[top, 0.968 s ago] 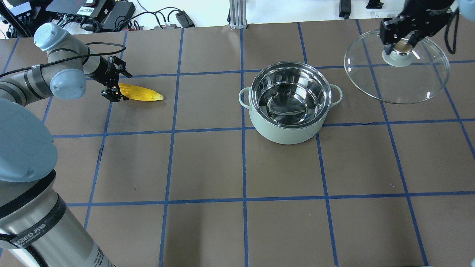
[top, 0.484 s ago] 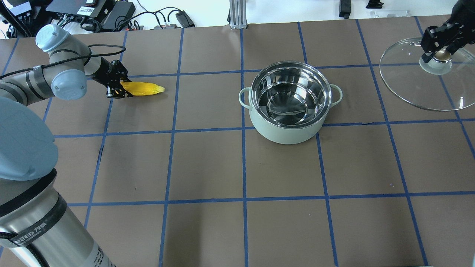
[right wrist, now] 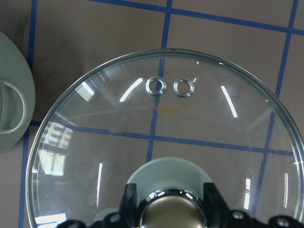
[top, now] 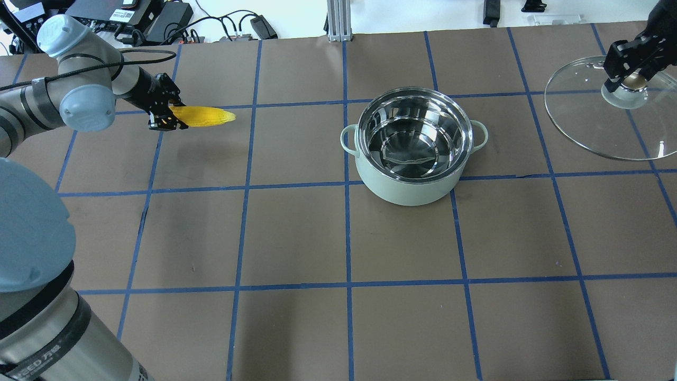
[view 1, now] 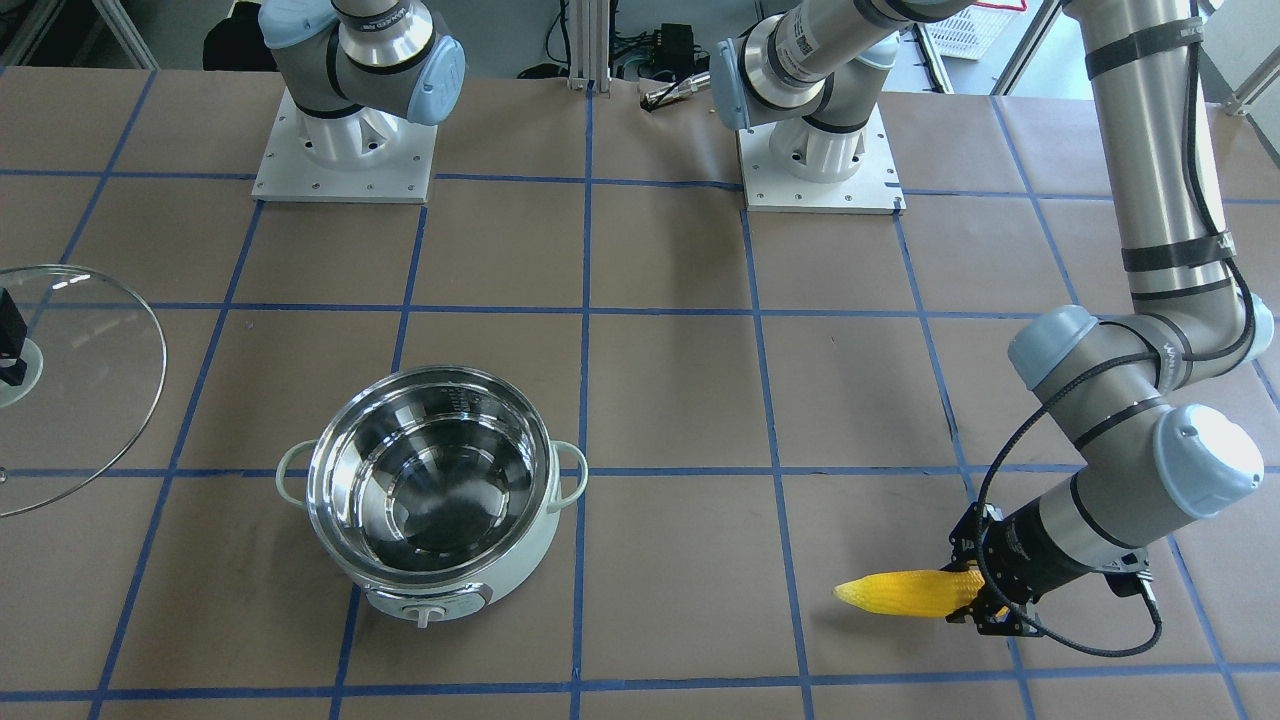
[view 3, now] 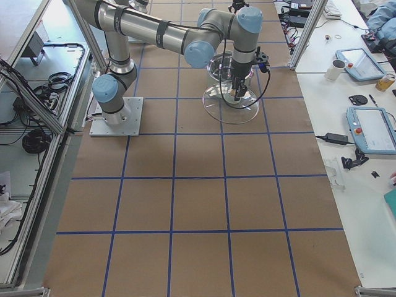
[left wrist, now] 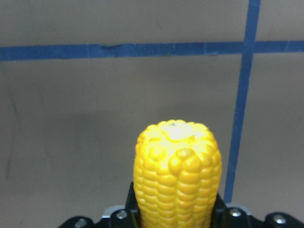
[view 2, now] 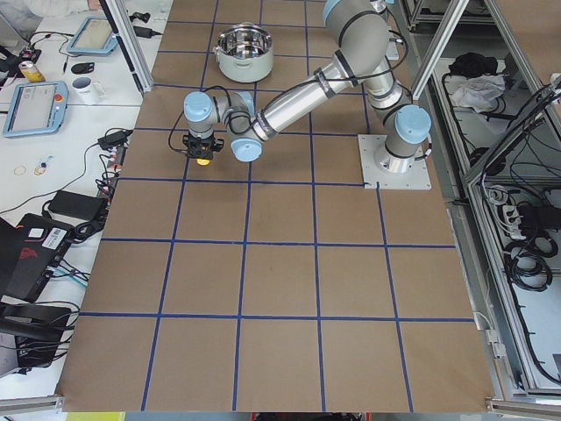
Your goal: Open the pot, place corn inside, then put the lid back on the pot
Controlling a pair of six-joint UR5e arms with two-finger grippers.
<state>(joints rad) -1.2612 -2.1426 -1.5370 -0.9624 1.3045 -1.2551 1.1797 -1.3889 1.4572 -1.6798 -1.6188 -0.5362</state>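
Note:
The mint-green pot (top: 407, 191) stands open at the table's middle, its steel bowl empty; it also shows in the front view (view 1: 530, 552). My left gripper (top: 172, 116) is shut on the thick end of the yellow corn (top: 206, 116), held level above the table far left of the pot, tip pointing toward it. The corn also shows in the front view (view 1: 900, 592) and the left wrist view (left wrist: 175, 175). My right gripper (top: 629, 80) is shut on the knob of the glass lid (top: 592, 127), held level to the right of the pot. The lid fills the right wrist view (right wrist: 156, 142).
Brown paper with blue tape lines covers the table (top: 296, 238). Cables and electronics (top: 132, 16) lie beyond the far edge. The arm bases (view 1: 345, 160) stand on the robot's side. The pot's side handle (right wrist: 12, 109) shows at the right wrist view's left edge.
My left gripper closed on the corn and lifted it off the table. My right gripper carried the lid further right, away from the pot.

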